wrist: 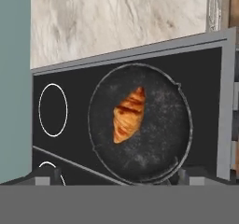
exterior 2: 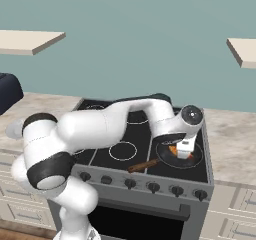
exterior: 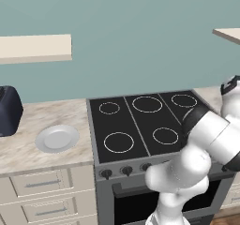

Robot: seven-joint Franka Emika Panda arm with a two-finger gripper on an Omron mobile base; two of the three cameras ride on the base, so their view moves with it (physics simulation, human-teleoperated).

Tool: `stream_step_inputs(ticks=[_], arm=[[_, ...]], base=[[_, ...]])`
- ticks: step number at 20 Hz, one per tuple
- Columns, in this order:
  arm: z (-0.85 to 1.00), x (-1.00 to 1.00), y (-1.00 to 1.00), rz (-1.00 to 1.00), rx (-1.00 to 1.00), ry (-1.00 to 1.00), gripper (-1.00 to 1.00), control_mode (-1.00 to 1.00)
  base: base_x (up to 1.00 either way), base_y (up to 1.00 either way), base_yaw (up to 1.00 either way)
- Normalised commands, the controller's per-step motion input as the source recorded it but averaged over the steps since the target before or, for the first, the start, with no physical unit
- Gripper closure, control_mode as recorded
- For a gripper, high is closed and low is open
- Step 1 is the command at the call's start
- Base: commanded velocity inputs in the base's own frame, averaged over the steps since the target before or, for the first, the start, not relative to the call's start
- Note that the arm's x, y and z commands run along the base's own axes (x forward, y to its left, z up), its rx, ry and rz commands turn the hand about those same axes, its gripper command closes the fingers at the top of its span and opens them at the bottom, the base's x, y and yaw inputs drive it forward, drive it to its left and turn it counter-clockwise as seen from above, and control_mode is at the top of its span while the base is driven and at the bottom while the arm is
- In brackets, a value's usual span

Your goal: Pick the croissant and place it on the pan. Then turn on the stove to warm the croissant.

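arm bent over stove (exterior 2: 150,149); hand (exterior 2: 184,151) wide, above croissant (wrist: 129,115) in pan (wrist: 158,139).

The croissant (wrist: 129,115), golden-orange with brown streaks, lies flat near the middle of the pan (wrist: 158,139). The round dark pan sits on the stove (exterior: 133,125) at its front right corner, over a burner, its brown wooden handle pointing toward the front edge and the knobs.
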Motion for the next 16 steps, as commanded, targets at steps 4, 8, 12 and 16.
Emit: stream_step_inputs(ticks=[4,8,12,16], arm=[[0.59,-0.91,0.0,0.0,-0.02,-0.01,-1.0,-1.0],[0.2,-0.94,0.0,0.0,-0.04,-0.02,-1.0,-1.0],[0.0,-0.97,-0.03,0.0,0.0,-0.11,-1.0,-1.0],[0.0,-0.71,-0.01,0.0,0.0,-0.11,-1.0,-1.0]], base=[[0.0,0.0,0.0],[0.0,0.0,0.0],[0.0,0.0,0.0],[0.0,0.0,0.0]])
